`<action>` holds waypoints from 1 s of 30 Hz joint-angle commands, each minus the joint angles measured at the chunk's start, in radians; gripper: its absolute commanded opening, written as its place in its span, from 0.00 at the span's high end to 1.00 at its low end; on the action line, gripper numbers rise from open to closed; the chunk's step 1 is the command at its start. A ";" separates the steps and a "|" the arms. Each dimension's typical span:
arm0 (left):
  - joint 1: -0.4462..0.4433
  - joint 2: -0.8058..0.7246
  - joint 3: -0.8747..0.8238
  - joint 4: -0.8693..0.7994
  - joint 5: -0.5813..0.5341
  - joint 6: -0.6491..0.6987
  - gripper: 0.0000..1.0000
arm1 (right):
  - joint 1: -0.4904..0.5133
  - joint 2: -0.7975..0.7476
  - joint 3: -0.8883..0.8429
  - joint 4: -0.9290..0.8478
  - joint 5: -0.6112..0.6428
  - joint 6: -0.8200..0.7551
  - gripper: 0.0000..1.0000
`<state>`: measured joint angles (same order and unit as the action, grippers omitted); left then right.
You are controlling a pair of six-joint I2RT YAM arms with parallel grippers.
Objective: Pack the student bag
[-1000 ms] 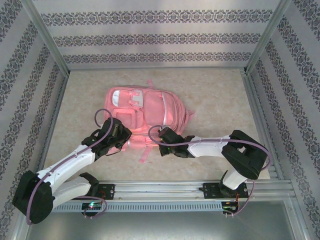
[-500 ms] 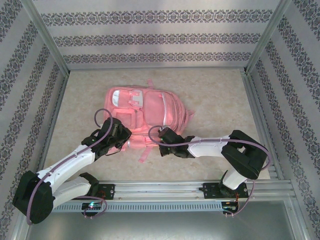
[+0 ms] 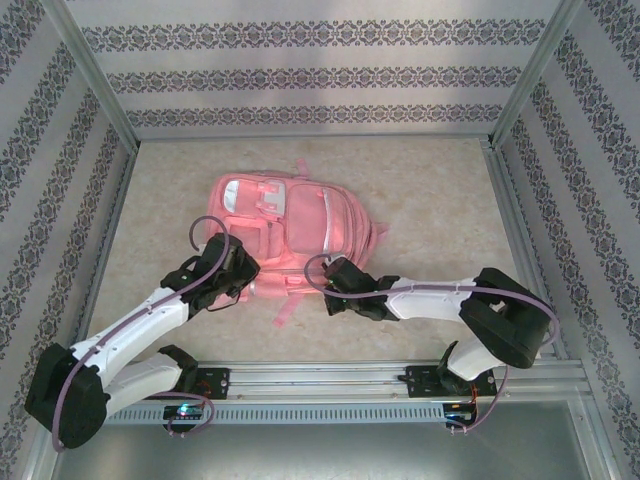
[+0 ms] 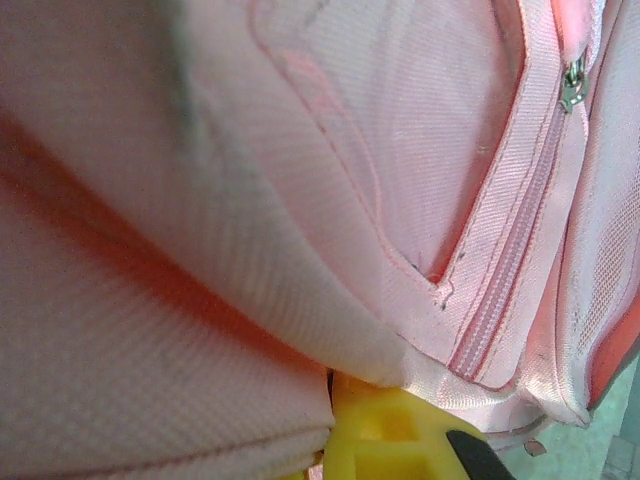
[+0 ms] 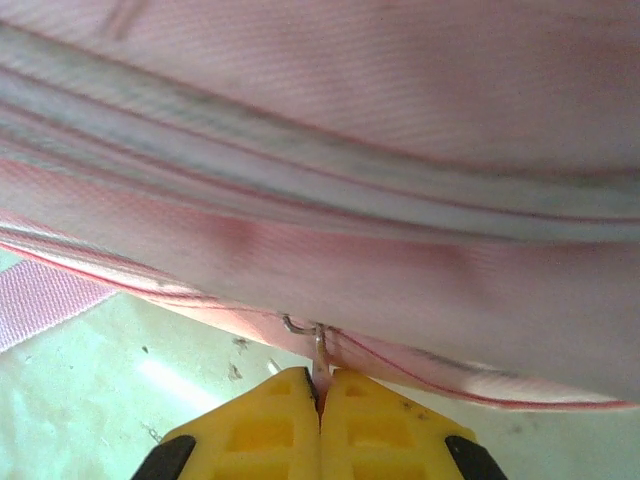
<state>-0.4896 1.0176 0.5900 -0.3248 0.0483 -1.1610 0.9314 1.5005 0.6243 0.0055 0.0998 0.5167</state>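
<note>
The right fingers are clenched on a metal zipper pull at the near edge of the student bag, probably to open a compartment. The left fingers pinch fabric at its near-left corner, seemingly to steady it. The pink bag lies flat on the counter, its contents hidden.
</note>
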 commanded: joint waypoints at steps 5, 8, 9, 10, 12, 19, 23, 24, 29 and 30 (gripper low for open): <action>0.058 -0.001 0.009 -0.168 -0.122 0.104 0.99 | -0.025 -0.083 -0.076 -0.033 0.055 -0.025 1.00; 0.071 0.001 0.002 -0.166 -0.114 0.111 0.99 | -0.025 -0.087 -0.068 -0.019 0.006 -0.051 1.00; 0.078 -0.002 0.002 -0.168 -0.113 0.116 0.99 | -0.025 -0.085 -0.064 -0.014 -0.027 -0.059 1.00; 0.087 -0.004 0.004 -0.168 -0.111 0.121 0.98 | -0.024 -0.078 -0.056 -0.007 -0.065 -0.063 1.00; 0.108 -0.004 0.014 -0.172 -0.101 0.135 0.96 | -0.013 -0.060 -0.030 -0.010 -0.096 -0.045 1.00; 0.244 0.013 0.119 -0.301 -0.064 0.194 0.73 | 0.106 0.057 0.107 0.036 -0.090 0.012 1.00; 0.275 0.004 0.173 -0.392 -0.071 0.164 0.59 | 0.119 0.156 0.179 0.109 -0.058 0.078 1.00; 0.273 -0.007 0.170 -0.402 -0.056 0.147 0.58 | 0.119 0.175 0.189 0.136 -0.055 0.095 1.00; 0.252 -0.089 0.070 -0.340 0.107 -0.010 0.55 | 0.128 0.267 0.274 0.193 -0.095 0.129 1.00; 0.235 -0.096 0.055 -0.335 0.116 -0.035 0.54 | 0.130 0.277 0.285 0.193 -0.095 0.129 1.00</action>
<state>-0.2325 0.9489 0.6907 -0.6304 0.0883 -1.0916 1.0523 1.7466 0.8497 0.1089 0.0055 0.6117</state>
